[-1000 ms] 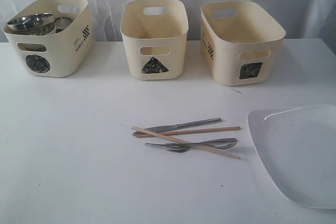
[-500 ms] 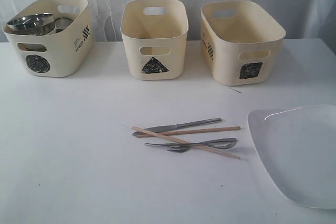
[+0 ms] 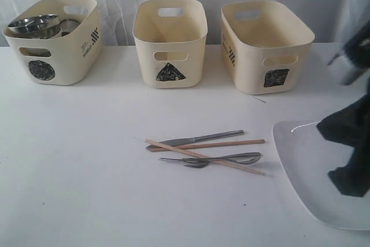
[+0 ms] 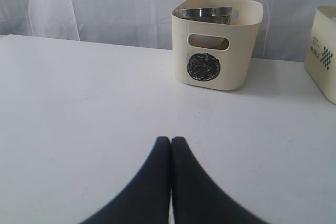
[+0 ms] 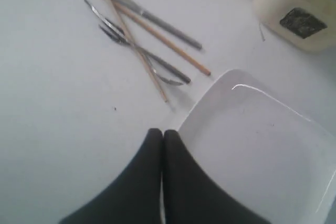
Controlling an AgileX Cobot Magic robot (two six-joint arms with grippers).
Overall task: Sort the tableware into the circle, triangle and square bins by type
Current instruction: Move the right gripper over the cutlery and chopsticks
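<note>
Right side first: the right gripper (image 3: 348, 184) hangs over the large white plate (image 3: 306, 166), blurred in the exterior view. Its wrist camera is sharper: the right gripper (image 5: 161, 132) has both fingers pressed flat together, with no gap and nothing between them. The tips hang well above the table and only in this view line up with the rim of the white plate (image 5: 252, 140), at the corner nearest the cutlery. They do not touch the plate.

Just beside that corner, on the table (image 3: 75, 160), lies the loose pile. The steel knife (image 3: 196, 139) is on the far side and the two wooden chopsticks (image 3: 203, 156) cross over each other. The spoon (image 3: 247, 157) has its bowl toward the plate, and the fork (image 3: 195, 165) is tucked in under the sticks. From the wrist, the knife (image 5: 173, 31) and chopsticks (image 5: 130, 37) are ahead of the closed fingertips, apart from them.

The left gripper (image 4: 171, 141) is also pinched together and empty, over bare table. The circle bin (image 4: 215, 51) stands well ahead of it.

Along the back stand the circle bin (image 3: 58, 56), triangle bin (image 3: 170, 56) and square bin (image 3: 254, 62). A steel bowl (image 3: 33, 24) rides high in the circle bin, with a second steel vessel (image 3: 69, 25) beside it, too hidden to name.
</note>
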